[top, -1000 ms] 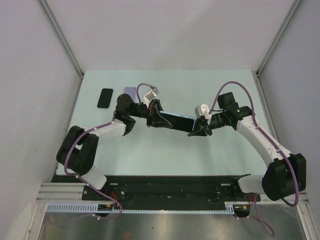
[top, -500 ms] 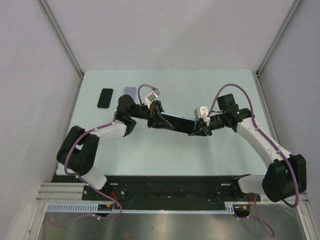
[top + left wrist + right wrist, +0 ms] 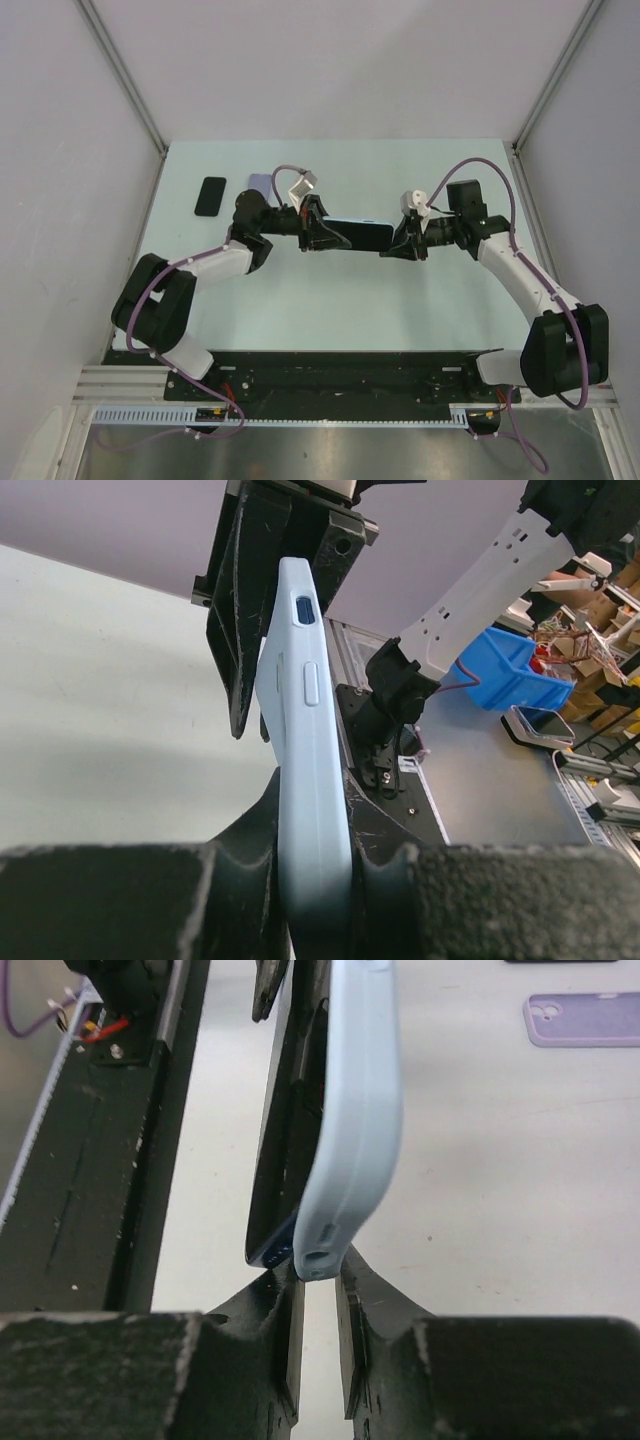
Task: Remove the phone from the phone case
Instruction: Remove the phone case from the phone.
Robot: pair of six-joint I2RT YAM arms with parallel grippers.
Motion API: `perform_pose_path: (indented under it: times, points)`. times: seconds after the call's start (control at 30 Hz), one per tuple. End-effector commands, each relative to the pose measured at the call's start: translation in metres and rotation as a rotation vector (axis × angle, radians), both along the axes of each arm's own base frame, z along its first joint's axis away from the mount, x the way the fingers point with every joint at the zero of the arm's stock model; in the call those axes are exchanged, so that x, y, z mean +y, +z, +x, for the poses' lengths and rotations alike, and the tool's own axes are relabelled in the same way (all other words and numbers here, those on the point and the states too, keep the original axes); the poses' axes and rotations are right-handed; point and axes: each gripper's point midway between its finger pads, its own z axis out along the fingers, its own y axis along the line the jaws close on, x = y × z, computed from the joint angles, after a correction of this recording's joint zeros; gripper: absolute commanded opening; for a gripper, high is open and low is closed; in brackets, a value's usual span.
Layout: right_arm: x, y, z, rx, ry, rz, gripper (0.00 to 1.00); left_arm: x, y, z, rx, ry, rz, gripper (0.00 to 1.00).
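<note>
Top view: the left pincer (image 3: 322,232) and right pincer (image 3: 395,246) hold the light-blue phone case (image 3: 362,234) above the counter (image 3: 300,300). It was slanted a second ago and is now level.

Left wrist: the case is clamped edgewise and nothing of its contents shows.

Right wrist: here the dark phone (image 3: 283,1160) shows, peeling free where the narrow pincer nips the case's end, so removal looks begun.

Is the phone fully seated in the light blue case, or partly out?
Partly out: in the right wrist view the dark phone stands off the light blue case at its near end, with a gap between them.
</note>
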Motion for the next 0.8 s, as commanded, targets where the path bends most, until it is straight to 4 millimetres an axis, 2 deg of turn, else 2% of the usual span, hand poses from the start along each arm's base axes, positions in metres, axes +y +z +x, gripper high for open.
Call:
perform_pose_path:
  times: [0.0,0.2,0.4,0.47,0.6,0.77]
  points:
    - [-0.01,0.01,0.058,-0.162,-0.115,0.014,0.2,0.022,0.02,-0.118,-0.212,-0.527,0.041,0.0]
    - [-0.009,-0.003,0.079,-0.072,-0.206,0.0,0.19,0.022,0.02,-0.124,-0.214,-0.55,0.044,0.0]
    - [-0.011,0.007,0.101,-0.054,-0.323,0.034,0.19,0.022,0.02,-0.126,-0.218,-0.552,0.041,0.0]
    - [-0.012,0.008,0.102,-0.055,-0.327,0.037,0.2,0.022,0.02,-0.125,-0.219,-0.547,0.038,0.0]
    - [-0.012,0.017,0.091,-0.067,-0.277,0.06,0.21,0.017,0.02,-0.119,-0.211,-0.514,0.027,0.0]
    - [-0.017,0.025,0.06,-0.157,-0.162,0.045,0.34,0.011,0.025,-0.09,-0.176,-0.368,-0.002,0.0]
